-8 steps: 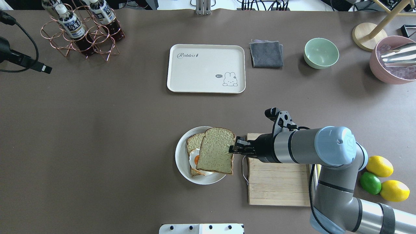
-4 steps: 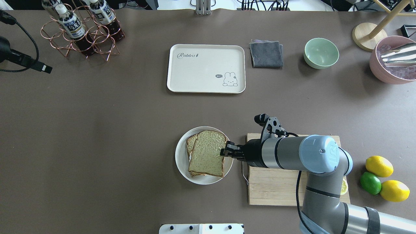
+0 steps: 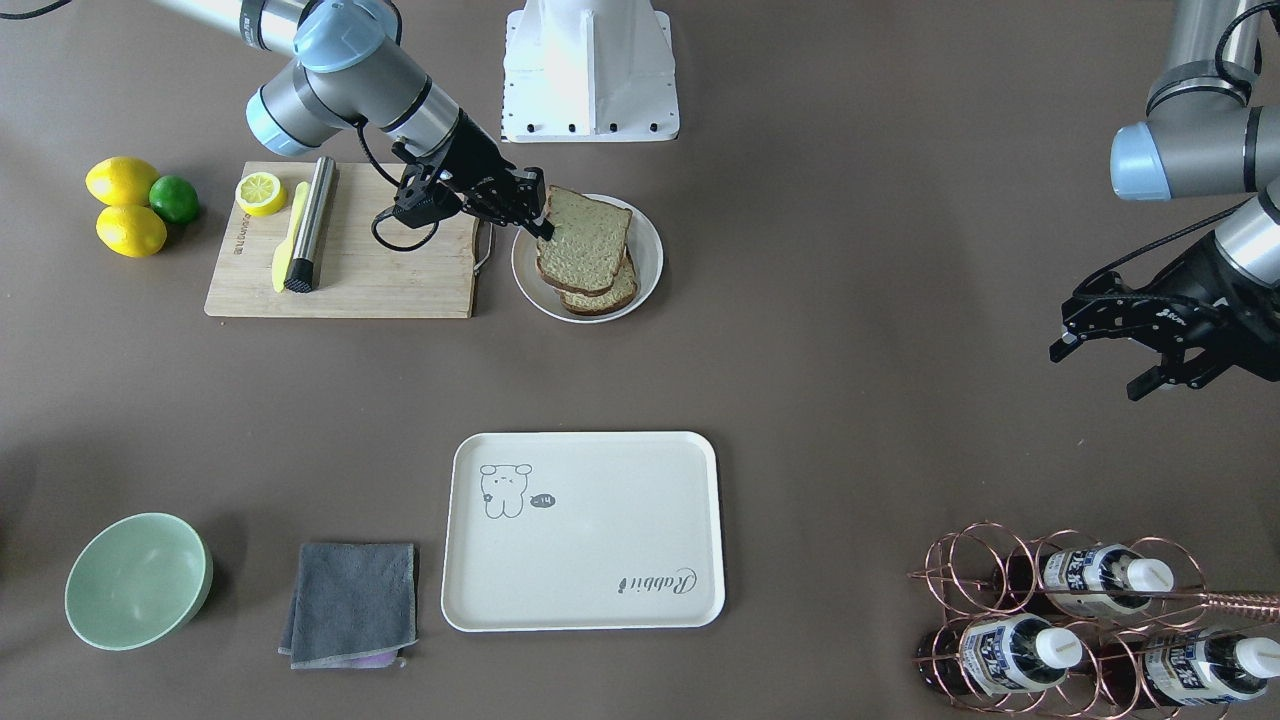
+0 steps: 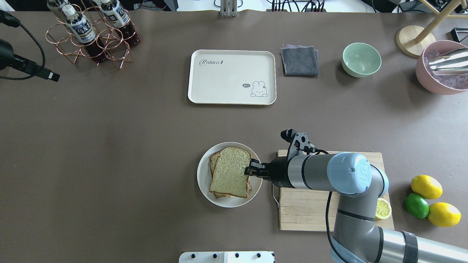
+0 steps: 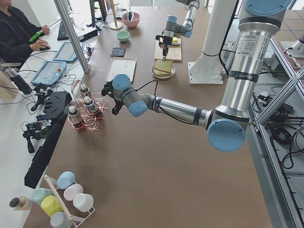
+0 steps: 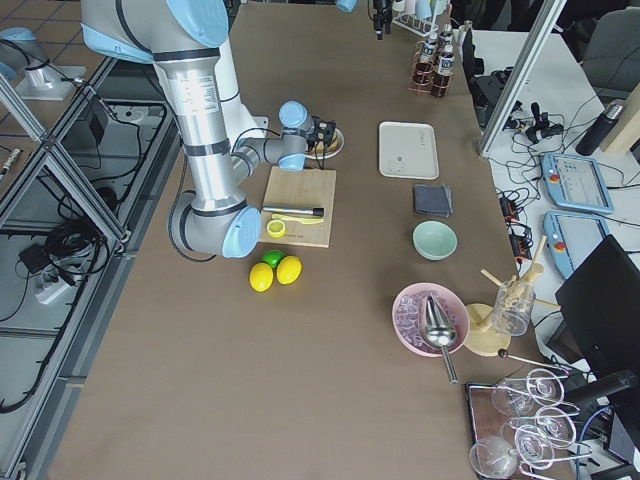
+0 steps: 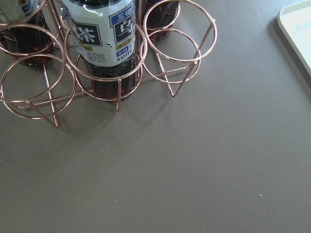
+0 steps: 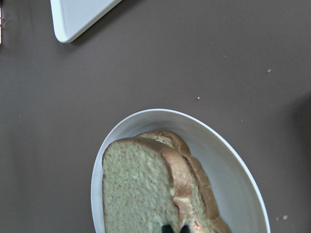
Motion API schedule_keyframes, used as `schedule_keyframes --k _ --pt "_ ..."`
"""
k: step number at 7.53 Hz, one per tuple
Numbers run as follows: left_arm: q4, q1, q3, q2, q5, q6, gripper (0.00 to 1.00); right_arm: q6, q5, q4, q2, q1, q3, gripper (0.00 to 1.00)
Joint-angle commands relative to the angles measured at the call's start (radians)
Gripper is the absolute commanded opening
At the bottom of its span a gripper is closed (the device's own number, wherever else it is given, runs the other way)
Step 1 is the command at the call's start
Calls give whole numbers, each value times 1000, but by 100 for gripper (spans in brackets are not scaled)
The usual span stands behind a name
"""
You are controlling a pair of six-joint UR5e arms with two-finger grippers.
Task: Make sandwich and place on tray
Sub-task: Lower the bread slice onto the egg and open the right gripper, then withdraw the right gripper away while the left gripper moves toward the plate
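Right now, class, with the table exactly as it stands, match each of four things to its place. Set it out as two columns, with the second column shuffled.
Things:
1. top bread slice
2. half lemon
3. lime
4. grey cloth

Places:
A. between the tray and the green bowl
B. on the wooden cutting board
C. over the plate, gripped at its edge by the right gripper
D. between two whole lemons

Pairs: 1-C, 2-B, 3-D, 4-A
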Motion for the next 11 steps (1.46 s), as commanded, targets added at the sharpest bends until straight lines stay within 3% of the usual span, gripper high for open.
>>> schedule_keyframes --k 1,3,4,5,6,9,11 --pt "0 1 5 -4 0 1 97 0 0 0 2 -1 -15 0" --pt "-2 0 28 -16 0 4 97 0 -12 0 8 -9 -23 0" --pt "-2 0 30 -18 0 4 97 1 -12 0 8 -9 -21 21" --pt "-3 0 28 -18 0 4 97 1 -14 0 13 -9 -21 94" --pt "-3 0 27 -18 0 4 97 4 -14 0 15 -9 -20 98" --pt "2 0 30 -42 0 -5 97 17 0 -9 31 49 -10 99" --pt "11 1 30 -87 0 -77 97 17 75 -32 30 124 -9 99"
